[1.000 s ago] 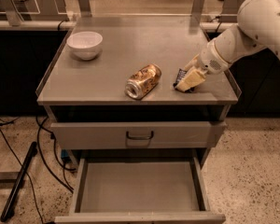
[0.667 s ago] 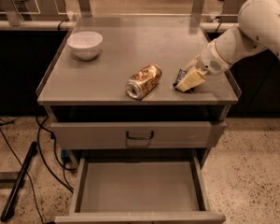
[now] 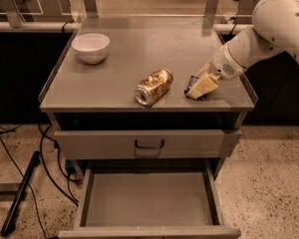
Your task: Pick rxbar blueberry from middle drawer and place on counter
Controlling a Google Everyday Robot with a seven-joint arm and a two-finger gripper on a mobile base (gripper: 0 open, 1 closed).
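Here you see the grey counter [image 3: 139, 49], a flat metal top with low rims along its sides. At about 4 o'clock on it your gripper [image 3: 198, 89] sits low, the jaws opening around the rxbar blueberry [image 3: 192, 80], whose dark wrapper touches the surface. A gold can [image 3: 153, 86] lies on its side toward 6 o'clock, and a white bowl [image 3: 90, 47] stands at 10 o'clock. Below, the middle drawer [image 3: 148, 198] is pulled out over a speckled floor [image 3: 269, 183]. Black cables [image 3: 50, 158] lie at 8 o'clock.
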